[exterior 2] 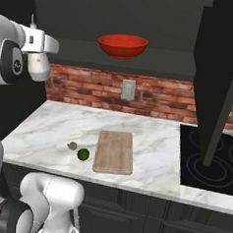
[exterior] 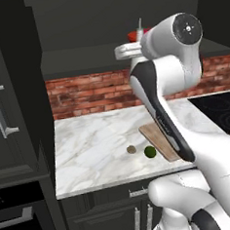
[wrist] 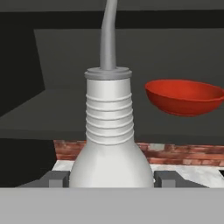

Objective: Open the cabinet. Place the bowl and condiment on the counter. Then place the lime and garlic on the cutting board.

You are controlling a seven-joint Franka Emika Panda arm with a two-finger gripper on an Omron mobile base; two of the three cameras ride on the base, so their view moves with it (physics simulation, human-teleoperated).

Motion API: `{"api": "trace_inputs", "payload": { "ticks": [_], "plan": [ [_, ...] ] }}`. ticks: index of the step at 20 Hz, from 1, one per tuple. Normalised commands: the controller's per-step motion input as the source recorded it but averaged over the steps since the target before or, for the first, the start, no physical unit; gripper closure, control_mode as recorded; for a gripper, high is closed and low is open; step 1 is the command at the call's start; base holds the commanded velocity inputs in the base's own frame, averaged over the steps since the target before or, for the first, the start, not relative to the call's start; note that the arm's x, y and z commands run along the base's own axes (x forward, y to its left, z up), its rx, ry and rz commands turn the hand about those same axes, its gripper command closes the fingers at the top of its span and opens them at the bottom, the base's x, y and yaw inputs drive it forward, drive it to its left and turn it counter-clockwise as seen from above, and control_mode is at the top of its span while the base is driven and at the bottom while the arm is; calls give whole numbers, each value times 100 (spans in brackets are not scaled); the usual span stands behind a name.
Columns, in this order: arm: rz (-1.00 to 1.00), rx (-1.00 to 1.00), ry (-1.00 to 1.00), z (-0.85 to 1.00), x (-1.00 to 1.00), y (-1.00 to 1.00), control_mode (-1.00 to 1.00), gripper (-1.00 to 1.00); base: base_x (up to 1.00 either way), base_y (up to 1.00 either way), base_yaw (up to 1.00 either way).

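Note:
My gripper (wrist: 109, 179) is shut on the condiment (wrist: 109, 131), a white squeeze bottle held upright between the fingertips, its thin nozzle rising above the hand. The cabinet (exterior 2: 156, 62) stands open, and the red bowl (exterior 2: 123, 46) (wrist: 186, 97) rests on its shelf to the right of the bottle. Down on the marble counter (exterior 2: 49, 123) the lime (exterior 2: 83, 154) (exterior: 149, 151) and the garlic (exterior 2: 72, 146) (exterior: 131, 149) lie side by side. Both sit just left of the wooden cutting board (exterior 2: 114, 151) (exterior: 155, 136), which is bare.
The cabinet's open right door (exterior 2: 215, 71) hangs out over the black stovetop (exterior 2: 209, 159). A brick backsplash with a wall outlet (exterior 2: 128, 89) runs behind the counter. Dark drawers sit below the counter edge, and a tall dark side cabinet (exterior: 10, 120) stands at the left.

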Motion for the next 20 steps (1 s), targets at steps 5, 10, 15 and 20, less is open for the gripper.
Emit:
{"api": "trace_inputs", "payload": {
  "ticks": [5, 10, 15, 20],
  "plan": [
    [0, 0, -1, -12, -61, 0, -100, 100, 0, 0, 0],
    [-1, 0, 0, -27, -22, 4, -100, 100, 0, 0, 0],
    [-2, 0, 0, -34, 0, 7, -100, 100, 0, 0, 0],
    [-4, 0, 0, -32, 0, 11, -100, 100, 0, 0, 0]
  ]
}}
